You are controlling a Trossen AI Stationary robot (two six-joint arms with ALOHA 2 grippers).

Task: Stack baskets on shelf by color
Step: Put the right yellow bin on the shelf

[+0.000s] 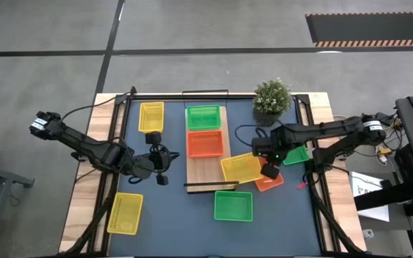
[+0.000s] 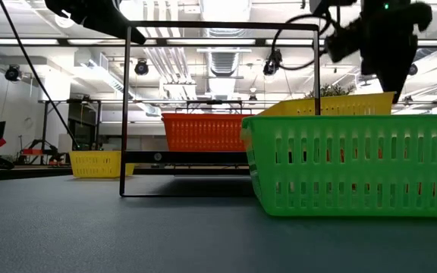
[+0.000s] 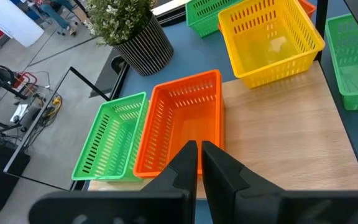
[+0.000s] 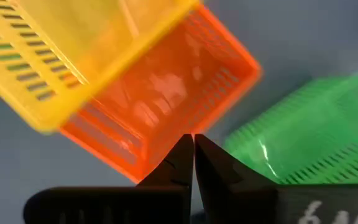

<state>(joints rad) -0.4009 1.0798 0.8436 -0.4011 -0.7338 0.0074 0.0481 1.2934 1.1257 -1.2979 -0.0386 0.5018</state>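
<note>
High view lays out a dark blue-grey table (image 1: pixel 178 229) with a long light-wood shelf board (image 1: pixel 205 169) framed in thin black wire running down its middle. On the board's far end sits a green plastic mesh basket (image 1: pixel 203 117), and just beside it, toward the near end, a red-orange mesh basket (image 1: pixel 205 143); the two appear to touch edge to edge. A yellow mesh basket (image 1: pixel 241 168) lies askew at the board's right edge, partly on the wood and partly overlapping a second red-orange basket (image 1: pixel 271 181) on the table. The right gripper (image 1: pixel 269 170) hangs over that overlap, its dark fingers (image 4: pixel 185 163) pressed together with nothing between them. A further green basket (image 1: pixel 296 155) shows behind the right arm, and another green one (image 1: pixel 233 206) rests on the table near the board's front end. Left of the board, a yellow basket (image 1: pixel 151 117) sits at the far side and another yellow basket (image 1: pixel 125 213) at the near left corner, well apart. The left gripper (image 1: pixel 160 159) hovers over bare table just left of the board, its jaws also closed and empty in the left wrist view. A small potted plant in a striped pot (image 1: pixel 271 100) stands at the far right.
</note>
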